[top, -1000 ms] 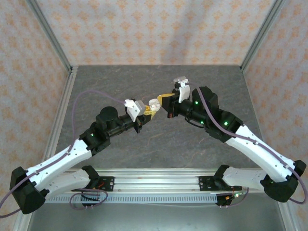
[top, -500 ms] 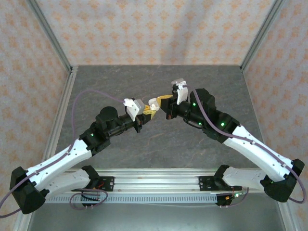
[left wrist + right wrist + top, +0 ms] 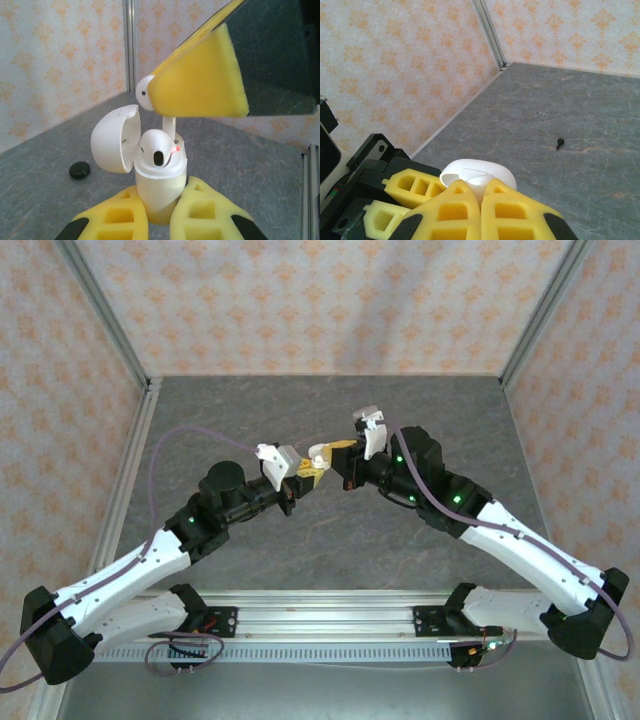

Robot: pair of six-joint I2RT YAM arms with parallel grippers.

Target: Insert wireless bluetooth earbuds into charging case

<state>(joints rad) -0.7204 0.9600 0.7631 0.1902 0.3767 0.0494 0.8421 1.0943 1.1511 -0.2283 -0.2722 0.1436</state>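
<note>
Charging case [image 3: 157, 185] is held up off the worktop [image 3: 300, 550] by the left end effector [image 3: 162, 202]. Its yellow fingers are closed narrow around the bottom half of the case. The lid [image 3: 114, 140] hangs open to one side. One seated earbud [image 3: 157, 145] already sits in a slot, and a little red light glows beside it.

The right end effector [image 3: 335, 452] is squeezed tight on the second earbud [image 3: 144, 92]. The round head pokes out past the pad, and the stem points down behind the seated one.

In the last second the right arm has slid a little closer to the case, so the stem now looks lined up with the free slot. I cannot tell if its tip is in yet. I think it needs only a small push down.

A small black thing [image 3: 80, 170], maybe another earbud, lies on the worktop, so more work is likely left.
</note>
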